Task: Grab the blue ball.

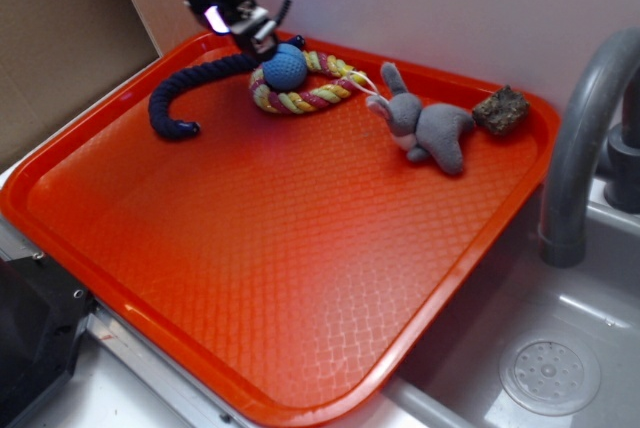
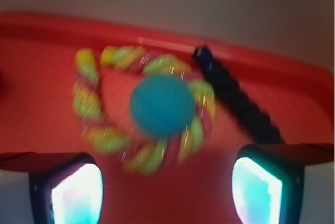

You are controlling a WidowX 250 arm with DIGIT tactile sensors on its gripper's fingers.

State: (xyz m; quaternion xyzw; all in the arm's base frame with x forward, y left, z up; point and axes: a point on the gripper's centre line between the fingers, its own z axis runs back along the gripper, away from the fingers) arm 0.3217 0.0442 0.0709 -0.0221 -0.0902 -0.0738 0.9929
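Observation:
The blue ball is small, round and light blue, and it rests in the middle of a yellow-pink braided rope ring at the back of the orange tray. In the wrist view the blue ball shows blurred, ahead of the jaws, with the rope ring around it. My gripper hangs just above and left of the ball. Its jaws stand wide apart with only tray between them, so the gripper is open. Both pads glow pale cyan.
A dark navy rope curves from the ball toward the tray's left side; in the wrist view the navy rope is right of the ball. A grey plush rabbit and a brown lump lie at back right. A grey faucet and sink are right.

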